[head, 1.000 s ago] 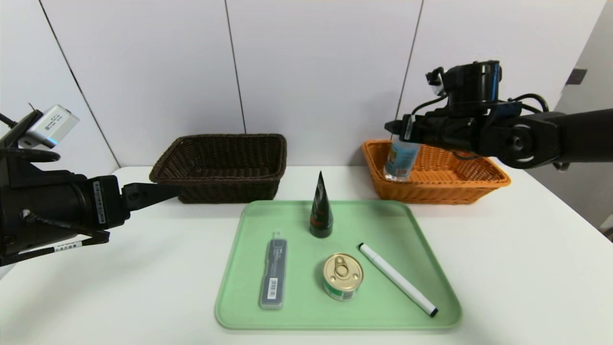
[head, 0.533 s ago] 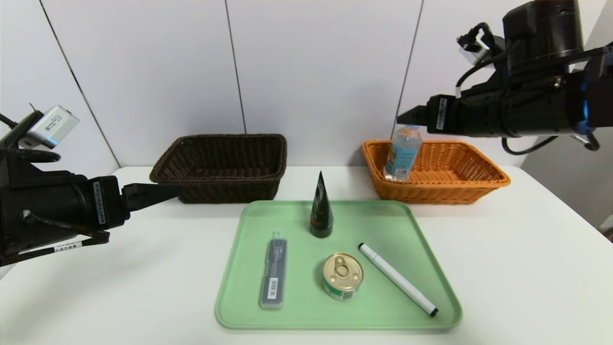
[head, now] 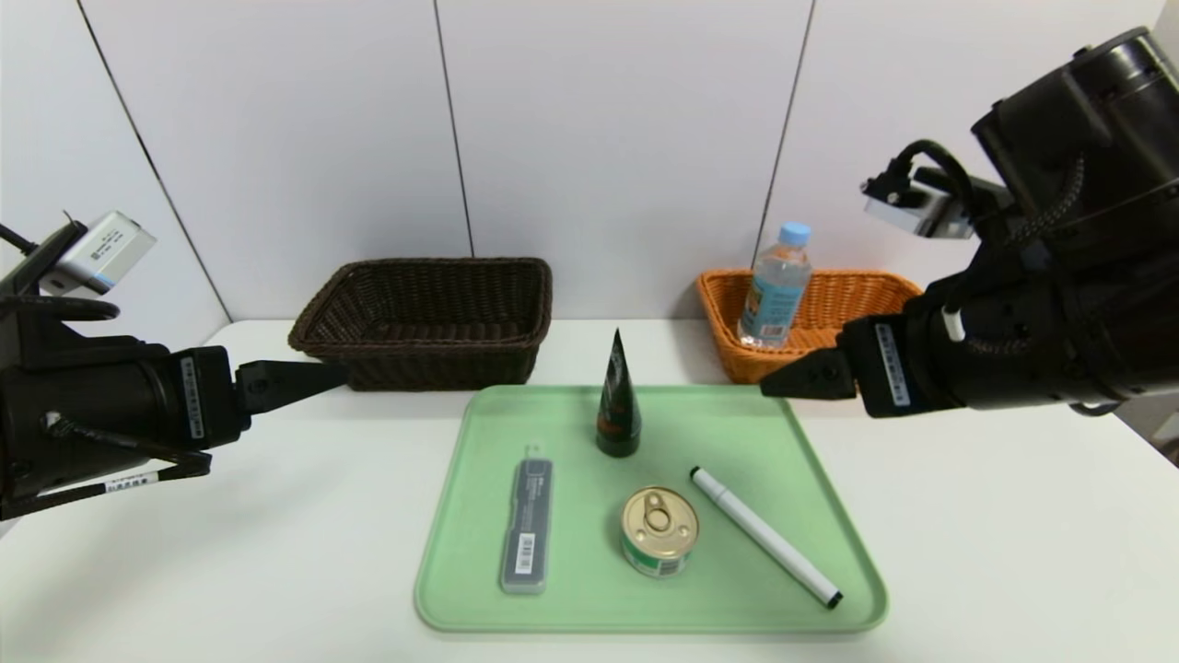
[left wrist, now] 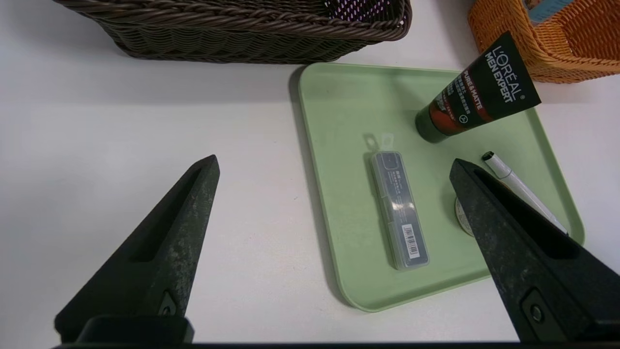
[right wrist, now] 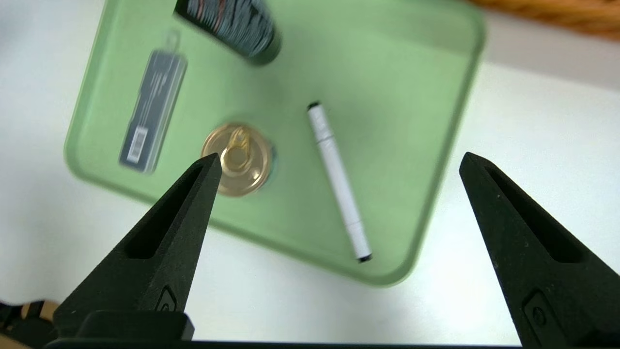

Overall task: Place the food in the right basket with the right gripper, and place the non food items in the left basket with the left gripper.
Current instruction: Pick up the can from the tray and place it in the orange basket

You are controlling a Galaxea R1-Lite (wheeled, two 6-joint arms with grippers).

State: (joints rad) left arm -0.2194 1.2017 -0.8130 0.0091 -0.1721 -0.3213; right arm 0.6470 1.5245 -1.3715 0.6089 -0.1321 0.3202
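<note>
Head view: right tool spread wide and empty, hanging above the green plastic tray's far right corner, just in front of the orange wicker basket holding the upright clear water bottle. Gold-lidded round tin can below and left of that tool, on the tray. Left tool parked, spread wide, empty, beside the dark brown wicker basket.

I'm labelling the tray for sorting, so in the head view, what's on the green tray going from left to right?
grey plastic case → dark cone-shaped tube → gold-lidded can → white marker
</note>
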